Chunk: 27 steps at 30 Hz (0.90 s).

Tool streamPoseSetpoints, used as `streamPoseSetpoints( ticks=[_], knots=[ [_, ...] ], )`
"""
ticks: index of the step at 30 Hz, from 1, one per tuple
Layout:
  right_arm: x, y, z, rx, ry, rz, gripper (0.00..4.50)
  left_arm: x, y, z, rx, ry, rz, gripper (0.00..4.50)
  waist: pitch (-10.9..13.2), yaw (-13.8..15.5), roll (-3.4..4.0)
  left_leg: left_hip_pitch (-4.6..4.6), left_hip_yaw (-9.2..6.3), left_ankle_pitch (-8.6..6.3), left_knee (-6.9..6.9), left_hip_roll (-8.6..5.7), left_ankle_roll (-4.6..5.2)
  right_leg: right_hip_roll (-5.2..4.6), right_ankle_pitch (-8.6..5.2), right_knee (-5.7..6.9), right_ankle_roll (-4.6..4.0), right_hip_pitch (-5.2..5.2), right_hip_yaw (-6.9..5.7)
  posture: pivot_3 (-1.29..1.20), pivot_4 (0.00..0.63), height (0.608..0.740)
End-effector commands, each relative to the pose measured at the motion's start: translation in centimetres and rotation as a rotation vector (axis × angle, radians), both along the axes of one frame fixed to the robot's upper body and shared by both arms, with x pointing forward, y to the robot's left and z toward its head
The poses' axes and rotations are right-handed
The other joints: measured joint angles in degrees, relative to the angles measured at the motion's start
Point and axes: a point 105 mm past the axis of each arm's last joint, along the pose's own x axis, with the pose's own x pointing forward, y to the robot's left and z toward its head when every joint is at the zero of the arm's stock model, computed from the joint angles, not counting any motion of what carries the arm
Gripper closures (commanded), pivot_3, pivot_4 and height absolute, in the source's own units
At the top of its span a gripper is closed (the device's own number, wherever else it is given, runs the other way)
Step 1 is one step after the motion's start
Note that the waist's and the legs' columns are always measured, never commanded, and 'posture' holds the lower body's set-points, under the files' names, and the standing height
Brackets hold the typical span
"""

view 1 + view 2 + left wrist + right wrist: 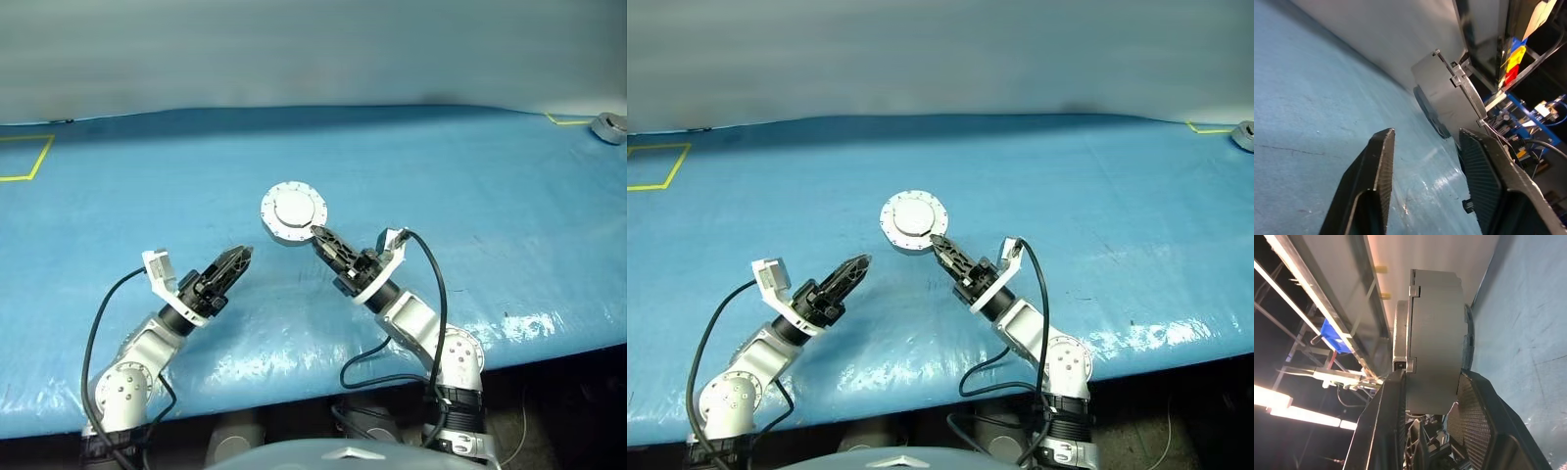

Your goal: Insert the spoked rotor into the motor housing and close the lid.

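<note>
The left gripper (242, 257) hangs over the blue table cover (118, 206) with its 2 black fingers (1378, 161) parted and nothing between them. It points up and toward the middle of the table, where the motor housing (293, 212) is, but a clear gap of bare cover separates its tips from the disc.

The motor housing is held up off the table at the centre, its lid (914, 216) closed so that the plain silver face with the raised centre circle is tilted up toward the head camera. The rotor cannot be seen with the lid down. In the right wrist view the housing appears edge-on, a thick grey disc standing between the 2 finger pads (1471, 421).

The right gripper (319, 235) comes in from the near right and clamps the housing's near rim, 1 finger on each flat face. So the disc lies straight ahead of the right fingers, its flat faces parallel to them, and the right arm is the nearer one by far. Even so, the left gripper takes hold of the housing next and the right then lets go, so the left has to reach across to the right to touch it.

A separate grey metal puck (609, 126) lies at the far right edge, well apart.
</note>
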Motion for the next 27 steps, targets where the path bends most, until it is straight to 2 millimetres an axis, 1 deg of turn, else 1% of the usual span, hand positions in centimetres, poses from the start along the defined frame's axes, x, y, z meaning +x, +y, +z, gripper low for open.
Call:
streamPoseSetpoints(
  ticks=[1,2,3,5,8,9,11,13,15,18,22,25,27],
  knots=[
    [-0.6,0.8,3.1,0.092,-0.099,0.038,3.3,-0.7,-0.8,0.6,-0.039,-0.013,-0.041,0.6,0.0,0.0,0.0,0.0,0.0,0.0,0.01,-0.01,0.0,0.01,0.0,0.0,0.0,0.0,0.0,0.0,0.15,0.74],
    [-0.7,0.8,3.2,0.088,-0.102,0.041,3.3,-0.6,-0.9,0.7,-0.052,-0.013,-0.035,0.23,0.0,0.0,0.0,0.01,0.01,0.0,0.02,-0.02,0.0,0.01,0.0,0.02,0.0,0.0,0.01,0.0,0.15,0.74],
    [-0.7,0.9,3.3,0.084,-0.106,0.044,3.3,-0.4,-0.9,0.9,-0.073,-0.017,-0.022,0.04,0.0,0.0,0.0,0.0,0.0,0.0,0.04,-0.04,0.0,0.01,0.0,0.02,0.0,0.01,0.0,0.0,0.15,0.74],
    [-0.8,0.9,3.3,0.074,-0.11,0.052,3.3,-0.1,-1.0,1.7,-0.139,-0.03,-0.02,0.04,0.0,0.1,0.0,-0.03,-0.01,0.0,0.1,-0.05,0.0,0.01,0.01,0.01,0.02,0.01,0.0,0.0,0.15,0.74],
    [-0.8,1.0,3.0,0.061,-0.097,0.061,3.3,0.3,-1.6,2.2,-0.216,-0.006,-0.038,0.04,0.0,0.1,0.0,-0.08,-0.03,0.0,0.24,-0.05,0.0,0.01,0.03,0.01,0.03,0.03,-0.01,0.0,0.15,0.74],
    [-0.8,1.0,3.0,0.056,-0.095,0.062,3.3,0.7,-1.7,2.1,-0.262,0.016,-0.032,0.04,0.0,0.1,0.0,-0.07,-0.03,0.0,0.27,-0.05,0.0,0.02,0.03,0.02,0.03,0.05,-0.01,0.0,0.15,0.74],
    [-0.8,1.0,2.9,0.047,-0.092,0.062,3.3,1.1,-2.1,1.7,-0.299,0.053,-0.044,0.04,0.0,0.1,-0.01,-0.07,-0.02,0.0,0.35,-0.06,0.0,0.02,0.03,0.02,0.03,0.08,0.0,0.0,0.15,0.74],
    [-0.8,1.1,2.8,0.035,-0.088,0.064,3.3,1.6,-2.5,0.5,-0.332,0.117,-0.038,0.04,0.0,0.1,-0.01,-0.08,-0.03,-0.01,0.42,-0.12,0.01,0.04,0.04,0.02,0.03,0.11,0.0,0.0,0.15,0.74],
    [-0.8,1.1,2.8,0.025,-0.087,0.066,3.3,2.1,-2.7,-0.3,-0.37,0.158,-0.026,0.04,0.0,0.1,-0.02,-0.07,-0.03,-0.01,0.45,-0.14,0.01,0.04,0.04,0.04,0.03,0.11,0.01,0.0,0.15,0.74],
    [-0.8,1.1,2.7,0.015,-0.086,0.065,3.3,2.4,-3.1,-0.6,-0.403,0.186,-0.033,0.04,0.0,0.1,-0.02,-0.11,-0.05,-0.01,0.49,-0.15,0.01,0.06,0.04,0.04,0.03,0.1,0.0,0.0,0.15,0.74],
    [-0.8,1.0,2.6,0.002,-0.081,0.062,3.3,2.9,-3.8,-0.4,-0.493,0.203,-0.068,0.04,0.0,0.1,-0.03,-0.11,-0.07,-0.01,0.5,-0.17,0.01,0.06,0.05,0.06,0.04,0.11,-0.01,0.0,0.15,0.74],
    [-0.8,1.2,2.4,-0.013,-0.076,0.067,3.3,3.1,-5.3,0.2,-0.547,0.223,-0.129,0.04,0.0,0.1,-0.03,-0.16,-0.09,-0.01,0.55,-0.21,0.03,0.04,0.06,0.04,0.06,0.11,0.0,0.0,0.15,0.74],
    [-0.8,1.1,2.3,-0.015,-0.075,0.067,3.3,3.3,-5.7,0.1,-0.555,0.241,-0.133,0.04,0.0,0.2,-0.03,-0.19,-0.13,-0.02,0.59,-0.26,0.04,0.02,0.08,0.05,0.08,0.11,0.0,0.0,0.15,0.74]
  ],
)
